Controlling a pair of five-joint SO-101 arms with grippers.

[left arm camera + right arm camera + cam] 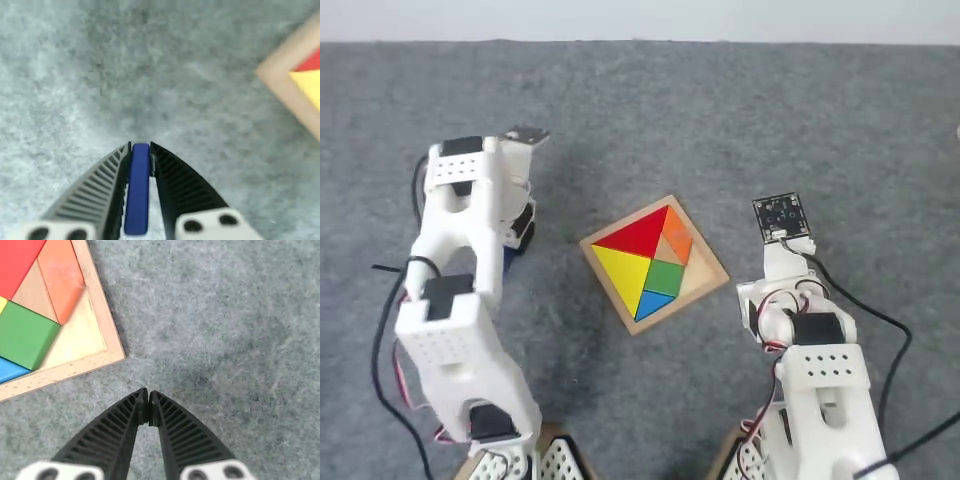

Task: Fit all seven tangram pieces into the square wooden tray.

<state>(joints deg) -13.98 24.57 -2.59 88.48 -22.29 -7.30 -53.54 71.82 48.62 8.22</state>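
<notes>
Mid-bench, tray [685, 303]: lay cornerwise on the grey bench [820, 120], one corner towards the far edge.
Pieces seated: red triangle [638, 235], yellow triangle [620, 270], orange piece [676, 235], green square [665, 277], blue triangle [650, 303], and a plain wooden triangle [31, 287] between orange and green.
Tray floor: bare along its right corner.
Left hand [140, 146]: towards the bench's left edge, apart from the tray; fingers pinched on a dark blue piece [137, 190].
Held piece: seen edge-on, so its outline could not be made out.
Right hand [148, 392]: just right of the tray, over bare bench; fingertips pressed together, gripping nothing.
</notes>
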